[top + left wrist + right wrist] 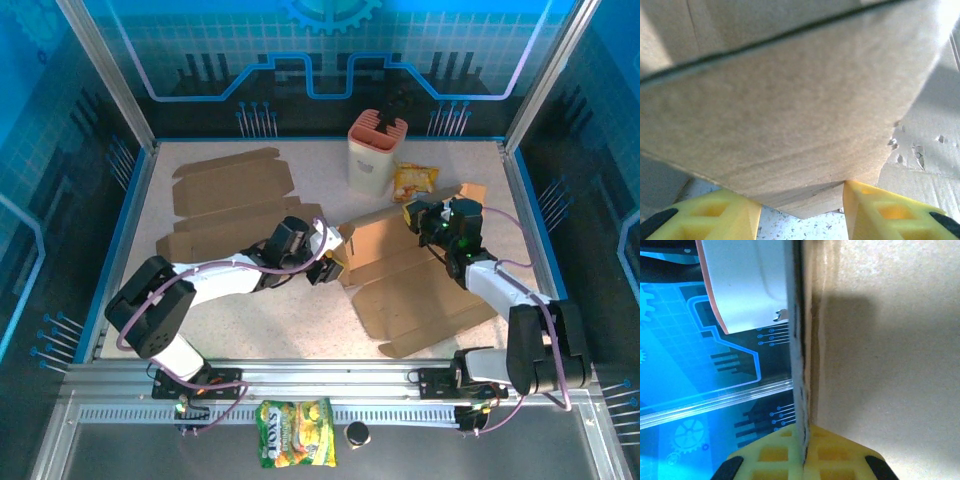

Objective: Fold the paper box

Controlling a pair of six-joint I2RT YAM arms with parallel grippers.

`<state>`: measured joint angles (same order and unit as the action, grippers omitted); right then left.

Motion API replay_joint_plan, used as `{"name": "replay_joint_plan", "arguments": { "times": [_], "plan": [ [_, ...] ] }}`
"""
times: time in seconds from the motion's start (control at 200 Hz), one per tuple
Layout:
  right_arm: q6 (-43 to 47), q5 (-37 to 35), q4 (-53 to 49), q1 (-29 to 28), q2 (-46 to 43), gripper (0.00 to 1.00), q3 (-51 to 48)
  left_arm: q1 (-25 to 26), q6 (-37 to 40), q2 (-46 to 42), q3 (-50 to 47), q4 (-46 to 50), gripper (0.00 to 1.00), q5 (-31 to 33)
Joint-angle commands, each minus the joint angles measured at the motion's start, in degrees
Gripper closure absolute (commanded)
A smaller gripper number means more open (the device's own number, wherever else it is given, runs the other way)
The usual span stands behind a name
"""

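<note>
Folding has barely begun, by my reading: the paper box [420, 290] lies mostly flat as an opened blank on the right half of the desk [280, 320], its long panels and lower flaps spread out, with only the far panel near the back edge lifted off the surface. The right end effector [428, 222] is clenched on the thin edge of that raised panel, and the right wrist view shows the card running straight into the closed yellow tips. The left end effector [328, 265] sits at the box's left edge; in its own view the fingers [715, 215] stand apart with a flap corner dipping between them, and I cannot tell whether they press it. No other walls stand, no corners meet and no flaps are tucked. One spare blank lies at far left.
</note>
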<state>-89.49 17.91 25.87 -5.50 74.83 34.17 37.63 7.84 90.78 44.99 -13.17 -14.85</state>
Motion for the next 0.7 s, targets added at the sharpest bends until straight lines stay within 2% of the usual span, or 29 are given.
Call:
{"name": "replay_joint_plan", "arguments": {
  "times": [0.0,0.135,0.285,0.44,0.695],
  "plan": [
    [0.4,1.6,3.4,0.9,0.2,1.00,1.7,0.2,-0.7,-4.2,-1.0,-0.9,0.48,-0.9],
    [0.7,0.5,2.4,0.9,-1.8,1.00,2.7,-1.1,-5.4,-7.1,-2.9,0.1,0.41,4.6],
    [0.3,0.4,2.2,1.0,-2.9,1.00,3.0,-7.7,-13.3,-10.9,-6.3,-0.3,0.37,7.1],
    [0.2,0.9,3.2,0.8,-3.2,1.00,2.1,-9.2,-9.4,-8.6,-4.8,1.9,0.40,4.9],
    [4.3,3.5,4.8,0.6,-3.9,1.00,-1.9,-9.3,-4.9,-1.1,1.2,2.1,0.41,5.5]
  ]
}}
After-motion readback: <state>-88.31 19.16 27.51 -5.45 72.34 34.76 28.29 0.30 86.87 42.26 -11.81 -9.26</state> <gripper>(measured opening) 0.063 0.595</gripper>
